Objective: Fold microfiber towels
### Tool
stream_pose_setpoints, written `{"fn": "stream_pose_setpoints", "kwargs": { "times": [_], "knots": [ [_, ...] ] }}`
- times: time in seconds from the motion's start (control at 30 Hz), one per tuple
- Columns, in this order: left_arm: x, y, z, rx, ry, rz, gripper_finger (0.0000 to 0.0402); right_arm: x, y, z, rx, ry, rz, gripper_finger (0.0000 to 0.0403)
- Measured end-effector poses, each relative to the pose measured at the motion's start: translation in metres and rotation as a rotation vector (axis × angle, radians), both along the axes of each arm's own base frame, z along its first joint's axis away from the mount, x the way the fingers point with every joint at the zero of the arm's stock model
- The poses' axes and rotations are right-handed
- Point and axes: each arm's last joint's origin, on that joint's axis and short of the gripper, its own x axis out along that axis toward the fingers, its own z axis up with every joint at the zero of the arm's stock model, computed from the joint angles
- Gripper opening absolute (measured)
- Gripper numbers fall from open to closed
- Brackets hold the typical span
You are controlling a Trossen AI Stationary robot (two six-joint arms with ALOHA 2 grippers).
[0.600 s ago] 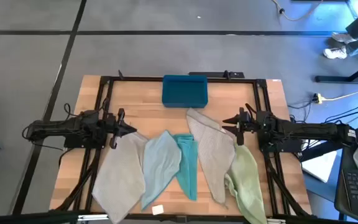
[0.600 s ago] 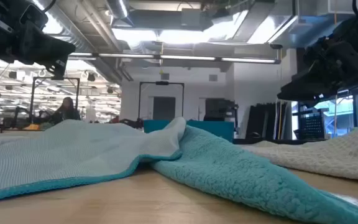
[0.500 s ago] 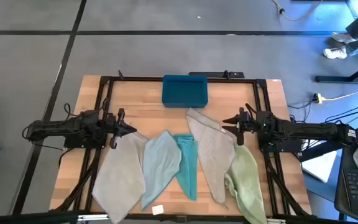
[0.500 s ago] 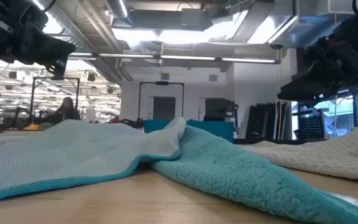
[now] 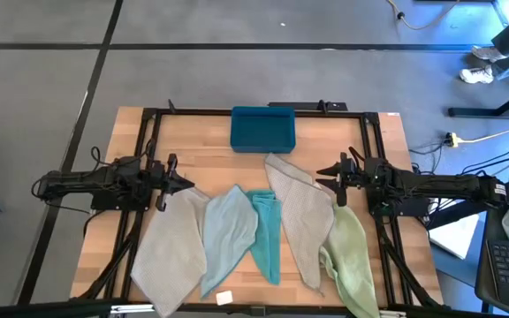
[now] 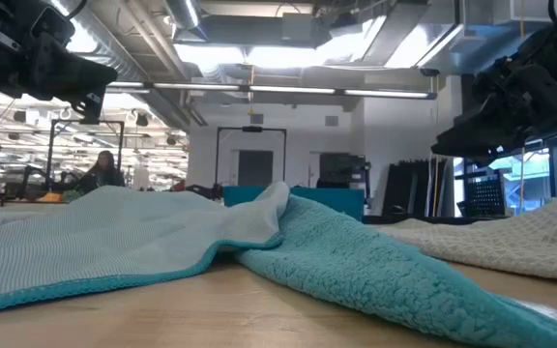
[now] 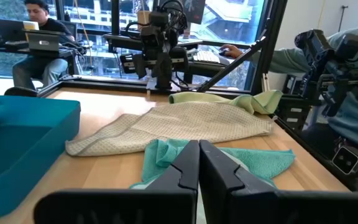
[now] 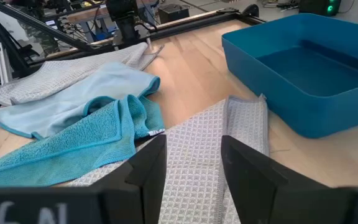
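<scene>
Overhead, five towels fanned along front edge, left hand closed empty, right hand parted empty.

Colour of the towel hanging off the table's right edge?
No towel hangs off that edge; clearest in the high view.

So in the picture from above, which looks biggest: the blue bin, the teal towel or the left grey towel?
Largest to smallest, as seen from above:
1. Left grey towel, spread widest.
2. Blue bin and teal towel look about alike. The teal towel is bunched narrow and partly covered, so I won't rank them.
</scene>
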Motion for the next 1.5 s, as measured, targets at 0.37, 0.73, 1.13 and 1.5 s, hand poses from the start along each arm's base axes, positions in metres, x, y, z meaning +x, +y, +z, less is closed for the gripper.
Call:
{"fn": "stream_pose_setpoints", "kwargs": {
  "times": [0.37,0.73,1.13,1.5],
  "knots": [
    [0.0,0.0,0.0,0.0,0.0,0.0,0.0,0.0,0.0,0.0,0.0,0.0,0.0,0.0156],
    [0.0,0.0,0.0,0.0,0.0,0.0,0.0,0.0,0.0,0.0,0.0,0.0,0.0,0.0156],
    [0.0,0.0,0.0,0.0,0.0,0.0,0.0,0.0,0.0,0.0,0.0,0.0,0.0,0.0156],
    [0.0,0.001,0.014,0.252,-0.158,0.053,0.0,0.0,-0.001,0.001,-0.26,0.035,0.027,0.0156]
  ]
}}
